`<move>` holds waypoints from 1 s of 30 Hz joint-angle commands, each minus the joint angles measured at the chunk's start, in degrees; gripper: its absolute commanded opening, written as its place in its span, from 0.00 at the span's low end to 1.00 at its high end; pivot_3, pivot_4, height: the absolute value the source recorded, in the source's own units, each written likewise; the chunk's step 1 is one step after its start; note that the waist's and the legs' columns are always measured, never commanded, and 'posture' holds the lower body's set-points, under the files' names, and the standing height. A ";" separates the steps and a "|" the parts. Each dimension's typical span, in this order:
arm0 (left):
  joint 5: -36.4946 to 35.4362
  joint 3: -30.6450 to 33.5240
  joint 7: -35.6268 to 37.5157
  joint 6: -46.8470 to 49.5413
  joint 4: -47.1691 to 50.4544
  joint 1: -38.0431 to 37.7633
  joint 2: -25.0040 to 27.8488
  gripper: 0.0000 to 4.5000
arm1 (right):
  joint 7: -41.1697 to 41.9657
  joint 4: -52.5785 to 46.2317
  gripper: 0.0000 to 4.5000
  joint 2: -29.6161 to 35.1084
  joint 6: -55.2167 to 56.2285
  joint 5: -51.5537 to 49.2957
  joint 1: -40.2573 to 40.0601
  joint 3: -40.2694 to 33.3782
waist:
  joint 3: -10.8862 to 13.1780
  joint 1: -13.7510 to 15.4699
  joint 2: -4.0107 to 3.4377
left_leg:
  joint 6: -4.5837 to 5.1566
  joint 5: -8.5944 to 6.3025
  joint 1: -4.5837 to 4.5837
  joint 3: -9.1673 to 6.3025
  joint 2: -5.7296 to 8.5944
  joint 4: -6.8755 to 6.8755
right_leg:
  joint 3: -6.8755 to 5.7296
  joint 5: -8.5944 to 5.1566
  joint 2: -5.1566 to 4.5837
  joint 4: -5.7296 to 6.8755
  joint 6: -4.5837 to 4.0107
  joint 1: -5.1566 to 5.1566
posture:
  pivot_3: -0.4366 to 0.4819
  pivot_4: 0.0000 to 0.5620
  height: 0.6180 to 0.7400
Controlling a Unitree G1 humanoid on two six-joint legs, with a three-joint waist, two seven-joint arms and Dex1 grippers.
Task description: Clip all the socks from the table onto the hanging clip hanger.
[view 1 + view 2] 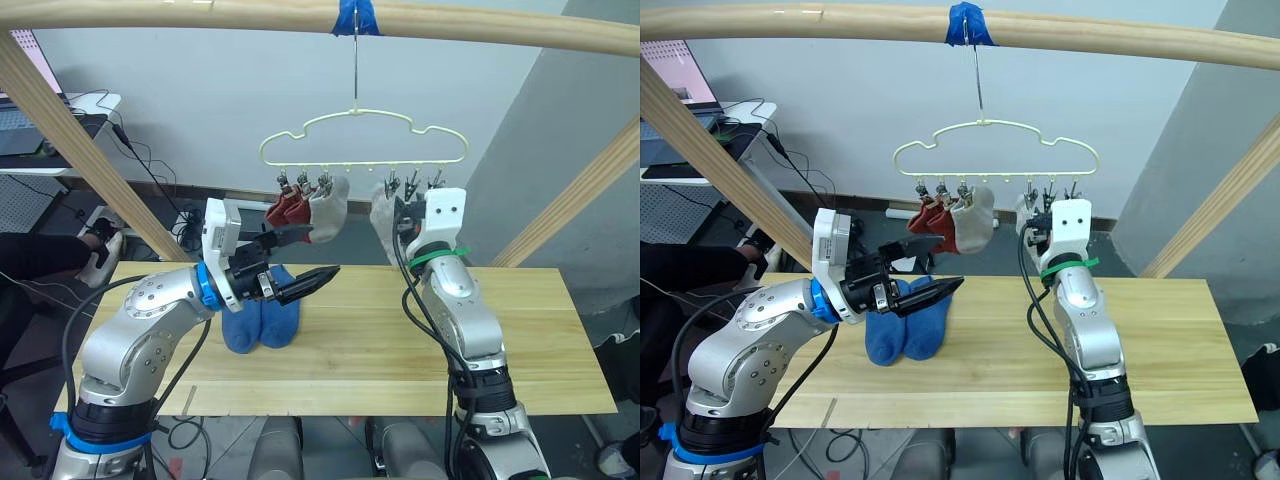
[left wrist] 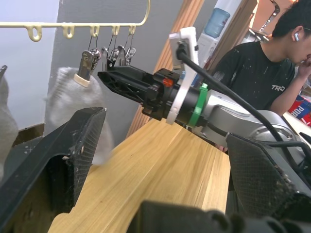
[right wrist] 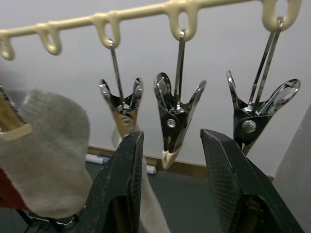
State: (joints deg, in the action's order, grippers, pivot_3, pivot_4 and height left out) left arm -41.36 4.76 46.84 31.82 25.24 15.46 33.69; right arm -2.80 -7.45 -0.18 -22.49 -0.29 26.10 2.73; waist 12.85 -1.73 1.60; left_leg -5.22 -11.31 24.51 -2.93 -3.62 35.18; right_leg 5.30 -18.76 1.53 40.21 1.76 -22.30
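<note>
The pale-yellow clip hanger (image 1: 360, 135) hangs by its hook from the wooden bar. Two rust red socks (image 1: 285, 211) and a light grey sock (image 1: 329, 208) are clipped on its left side. Another grey sock (image 1: 382, 228) hangs from a clip near the middle. Two blue socks (image 1: 262, 320) lie side by side on the table (image 1: 520, 340). My left gripper (image 1: 322, 250) is open and empty, pointing right high above the blue socks. My right gripper (image 3: 171, 132) is raised to the clips and open, with a bare metal clip (image 3: 176, 116) between its fingers (image 3: 121, 194).
A thick wooden frame (image 1: 60, 130) of a top bar and slanted legs surrounds the table, with blue tape (image 1: 355, 16) at the hook. A seated person (image 2: 262, 73) is beyond the table's right end. A desk and cables (image 1: 60, 120) stand at the back left.
</note>
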 commanded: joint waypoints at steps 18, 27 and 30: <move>0.24 0.37 -0.42 -0.92 2.30 0.21 0.27 1.00 | -1.37 3.28 0.43 -3.82 3.03 -2.88 7.44 -3.15 | 0.00 0.02 0.00 | 0.00 0.00 -0.01 0.00 0.00 0.00 | -0.01 0.00 0.00 0.03 0.00 0.00 | 0.53 0.35 1.00; 0.60 0.35 -0.08 -1.15 1.66 0.52 0.28 1.00 | -0.69 2.49 0.43 -5.98 1.46 -5.41 7.61 -3.53 | 0.01 0.02 -0.01 | 0.00 0.00 -0.01 0.00 0.00 0.00 | -0.01 0.00 0.00 0.03 0.00 0.00 | 0.53 0.35 1.00; 0.68 0.35 -0.10 -1.13 1.75 0.47 0.20 1.00 | -0.71 2.56 0.43 -6.10 1.43 -5.83 7.82 -3.62 | 0.01 0.01 -0.01 | 0.00 0.00 -0.01 0.00 0.00 0.00 | -0.01 0.00 0.00 0.03 0.00 0.00 | 0.53 0.36 1.00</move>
State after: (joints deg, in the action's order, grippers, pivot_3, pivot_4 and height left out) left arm -40.69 4.75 46.76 31.83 25.33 15.46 33.68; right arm -3.73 -1.78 -5.98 -21.39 -5.52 32.61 -0.76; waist 12.85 -1.71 1.58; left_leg -5.22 -11.32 24.50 -2.93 -3.63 35.18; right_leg 5.29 -18.76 1.53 40.24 1.76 -22.30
